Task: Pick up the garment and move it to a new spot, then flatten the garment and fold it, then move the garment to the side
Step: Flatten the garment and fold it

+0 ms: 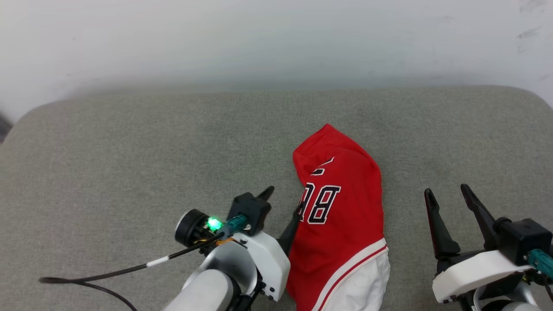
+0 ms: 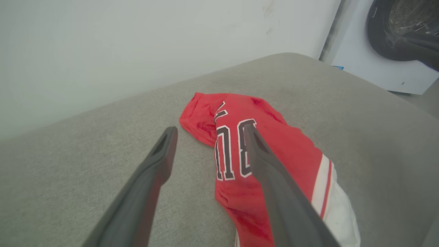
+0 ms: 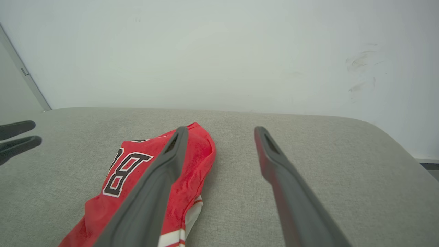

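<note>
Lower end of the garment point(image 1: 341, 242) beyond the head view's bottom edge, lettering point(image 1: 322, 204) partly folded away.

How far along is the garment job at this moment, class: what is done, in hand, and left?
Done: nothing I can confirm; the garment lies bunched and creased on the grey cushion, neither flat nor neatly folded. In hand: the left tool is open at its edge, the right tool open and apart; neither grips cloth. Left: probably picking up, flattening, folding, moving aside.
</note>
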